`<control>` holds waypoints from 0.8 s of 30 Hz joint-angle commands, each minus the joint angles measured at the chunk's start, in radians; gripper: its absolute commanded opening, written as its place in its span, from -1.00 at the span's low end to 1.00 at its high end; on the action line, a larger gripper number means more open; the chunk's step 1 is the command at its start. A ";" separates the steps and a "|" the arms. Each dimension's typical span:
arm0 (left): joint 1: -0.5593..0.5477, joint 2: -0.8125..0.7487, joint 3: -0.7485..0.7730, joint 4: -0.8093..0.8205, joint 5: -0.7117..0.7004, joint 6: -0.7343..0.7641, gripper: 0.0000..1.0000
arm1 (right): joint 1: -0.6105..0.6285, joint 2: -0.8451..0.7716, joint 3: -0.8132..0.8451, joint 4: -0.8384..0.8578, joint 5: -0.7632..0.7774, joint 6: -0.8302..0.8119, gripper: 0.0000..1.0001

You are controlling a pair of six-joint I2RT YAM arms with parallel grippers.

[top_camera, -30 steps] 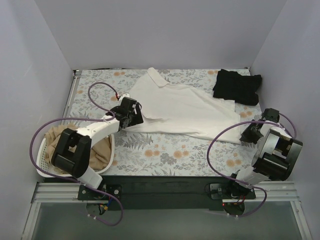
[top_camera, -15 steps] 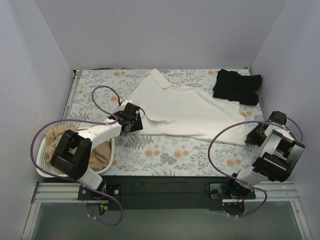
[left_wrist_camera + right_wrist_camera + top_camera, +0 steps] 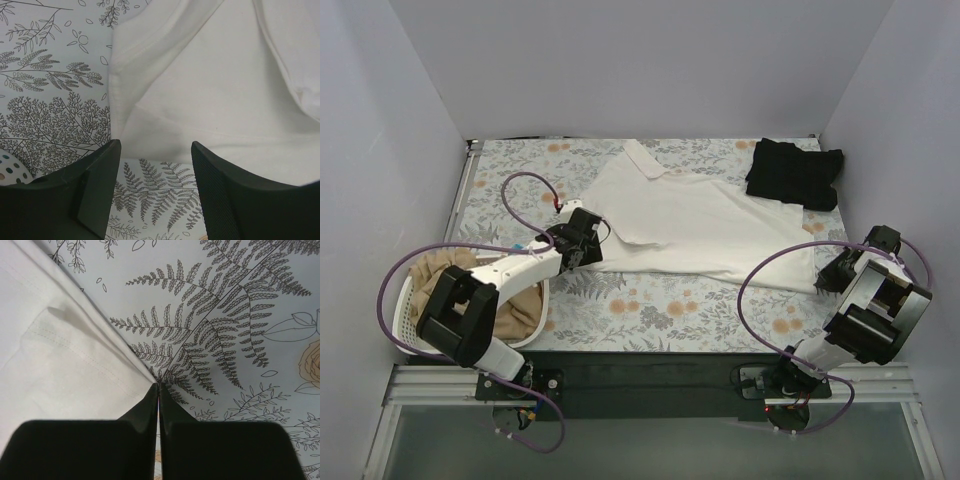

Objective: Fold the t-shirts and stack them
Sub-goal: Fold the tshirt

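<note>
This is a robot test cell in a lab rather than a home. Plain white panels (image 3: 640,60) box in the desk (image 3: 660,310) on three sides. A left arm (image 3: 510,265) and a right arm (image 3: 865,310) are bolted to a metal rail (image 3: 440,378), trailing purple cables (image 3: 525,175). Flowered print, a white shirt (image 3: 690,215) and a laundry basket (image 3: 404,312) are among the homely touches.

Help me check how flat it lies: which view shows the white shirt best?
The top external view: the whole white shirt lies spread out, collar to hem. The left wrist view shows only one creased edge; the right wrist view only the corner pinched in the right hand.
</note>
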 commanded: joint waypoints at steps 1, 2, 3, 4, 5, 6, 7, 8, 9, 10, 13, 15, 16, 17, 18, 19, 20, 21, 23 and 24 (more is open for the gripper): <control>-0.005 -0.042 -0.016 -0.018 -0.039 -0.018 0.14 | -0.009 -0.010 0.029 0.019 -0.006 -0.004 -0.97; -0.005 -0.038 -0.019 -0.021 -0.041 -0.024 0.13 | -0.009 -0.010 0.029 0.018 -0.007 -0.006 -0.97; -0.005 -0.033 -0.019 -0.024 -0.041 -0.025 0.13 | -0.009 -0.011 0.027 0.021 -0.010 -0.004 -0.97; -0.005 -0.024 -0.022 -0.025 -0.047 -0.027 0.14 | -0.009 -0.013 0.024 0.021 -0.012 -0.006 -0.97; -0.005 -0.020 -0.022 -0.027 -0.050 -0.030 0.13 | -0.009 -0.014 0.023 0.021 -0.012 -0.006 -0.97; -0.005 -0.015 -0.022 -0.027 -0.053 -0.030 0.14 | -0.009 -0.015 0.021 0.023 -0.014 -0.006 -0.97; -0.005 -0.009 -0.020 -0.027 -0.055 -0.030 0.13 | -0.009 -0.016 0.020 0.024 -0.015 -0.006 -0.97; -0.005 0.005 -0.014 -0.025 -0.055 -0.030 0.14 | -0.009 -0.018 0.020 0.024 -0.018 -0.006 -0.97; -0.005 0.013 -0.008 -0.025 -0.061 -0.027 0.14 | -0.009 -0.016 0.018 0.024 -0.018 -0.006 -0.97; -0.005 0.023 -0.005 -0.025 -0.064 -0.027 0.13 | -0.009 -0.016 0.018 0.024 -0.018 -0.006 -0.97; -0.003 0.069 0.012 -0.018 -0.070 -0.018 0.09 | -0.009 -0.018 0.017 0.024 -0.017 -0.006 -0.97; -0.005 0.102 0.020 -0.013 -0.076 -0.013 -0.25 | -0.011 -0.018 0.017 0.026 -0.015 -0.006 -0.97; -0.003 0.108 0.023 -0.013 -0.078 -0.015 -0.41 | -0.011 -0.019 0.017 0.024 -0.015 -0.007 -0.97; -0.005 0.112 0.024 -0.013 -0.079 -0.015 -0.58 | -0.011 -0.019 0.017 0.026 -0.017 -0.009 -0.97; -0.003 0.112 0.024 -0.011 -0.081 -0.015 -0.79 | -0.011 -0.019 0.018 0.024 -0.018 -0.011 -0.97; -0.005 0.109 0.026 -0.011 -0.082 -0.012 -0.90 | -0.011 -0.022 0.018 0.024 -0.018 -0.018 -0.97; -0.003 0.105 0.026 -0.011 -0.084 -0.010 -0.98 | -0.011 -0.024 0.018 0.024 -0.015 -0.021 -0.97; -0.003 0.087 0.024 -0.016 -0.091 -0.010 -1.00 | -0.011 -0.027 0.015 0.024 -0.009 -0.021 -0.97; -0.005 0.067 0.026 -0.021 -0.114 -0.005 -1.00 | -0.011 -0.037 0.015 0.024 0.005 -0.027 -0.97; -0.005 0.045 0.030 -0.024 -0.125 -0.002 -1.00 | -0.011 -0.045 0.017 0.024 0.009 -0.029 -0.97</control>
